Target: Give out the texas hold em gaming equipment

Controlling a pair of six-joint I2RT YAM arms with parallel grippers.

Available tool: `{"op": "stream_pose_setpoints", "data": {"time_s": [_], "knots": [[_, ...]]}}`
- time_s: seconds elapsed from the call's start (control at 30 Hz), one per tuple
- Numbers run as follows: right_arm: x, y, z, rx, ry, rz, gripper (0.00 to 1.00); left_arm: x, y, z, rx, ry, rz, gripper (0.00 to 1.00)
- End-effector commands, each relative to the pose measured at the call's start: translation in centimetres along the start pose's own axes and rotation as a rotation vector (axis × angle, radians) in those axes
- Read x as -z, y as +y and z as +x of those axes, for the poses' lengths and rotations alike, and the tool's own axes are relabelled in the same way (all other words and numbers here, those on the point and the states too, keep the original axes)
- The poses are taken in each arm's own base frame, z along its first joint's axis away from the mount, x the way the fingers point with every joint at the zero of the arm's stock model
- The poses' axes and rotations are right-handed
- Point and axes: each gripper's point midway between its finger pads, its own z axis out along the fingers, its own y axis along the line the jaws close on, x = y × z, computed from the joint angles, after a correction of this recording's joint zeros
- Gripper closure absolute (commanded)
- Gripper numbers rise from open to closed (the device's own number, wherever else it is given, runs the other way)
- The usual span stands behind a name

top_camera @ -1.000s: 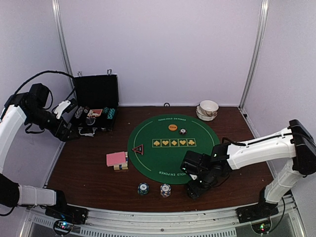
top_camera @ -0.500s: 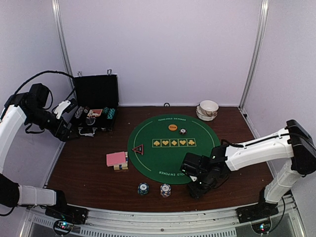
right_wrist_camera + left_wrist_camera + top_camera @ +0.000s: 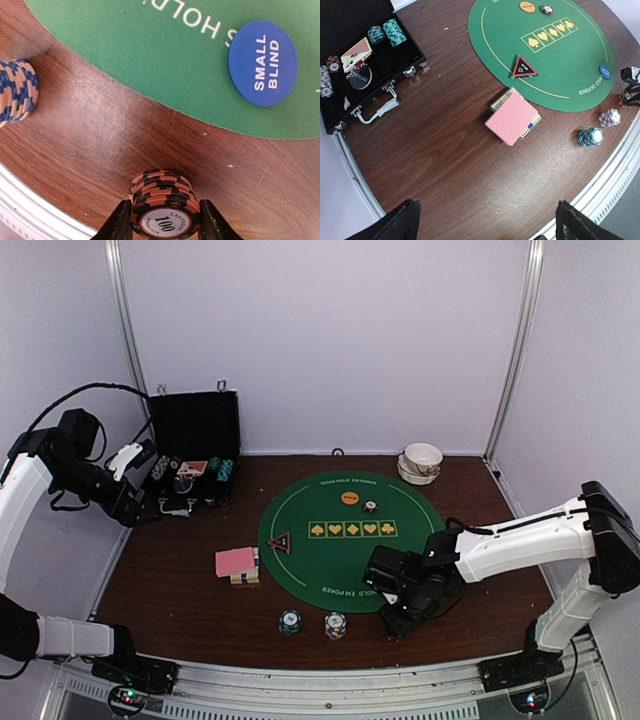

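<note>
In the top view the right pincer (image 3: 392,623) sits low over the counter (image 3: 170,580) at the near edge of the green felt mat (image 3: 345,540) and hides what it works on. The right wrist view shows the orange-and-black chip stack (image 3: 164,205) standing on bare wood just off the mat, its lower part cut off by the frame. A finger rests against each side of it, so the pincer is closed on the stack. Beside it, on the felt, lies the blue SMALL BLIND disc (image 3: 262,62). A blue-and-peach chip stack (image 3: 15,90) is clipped by the left edge. Compared with a second ago, the right pincer has narrowed onto the stack. The left pincer (image 3: 487,225) has not moved: held high by the black case (image 3: 190,455), fingers spread wide, only their tips showing. The pink-backed cards (image 3: 236,562) and the triangular marker (image 3: 279,542) lie as before. The case contents are too small to read from above.
</note>
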Motion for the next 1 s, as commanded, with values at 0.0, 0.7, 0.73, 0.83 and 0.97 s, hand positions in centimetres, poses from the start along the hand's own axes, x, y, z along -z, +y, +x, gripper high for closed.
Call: {"op": "stream_pose_setpoints", "data": {"time_s": [0.0,0.7,0.73,0.83,0.97], "knots": [[1.5,-0.2,-0.7,0.023,-0.023,0.032,0.78,0.4,-0.2,0.1,-0.002,-0.011,-0.005,0.03],[5.3,4.7,-15.7,0.104,-0.202,-0.006,0.84,0.6,0.1,0.4,0.002,0.016,-0.022,0.02],[4.6,5.0,-16.4,0.104,-0.199,-0.009,0.85,0.6,0.2,0.4,0.002,0.018,-0.026,0.02],[2.8,6.0,-18.4,0.116,-0.189,-0.016,0.86,0.8,0.1,0.1,0.002,0.008,-0.022,0.02],[0.9,6.9,-20.7,0.124,-0.195,-0.013,0.87,0.9,-0.1,-0.1,0.004,-0.004,-0.012,0.02]]}}
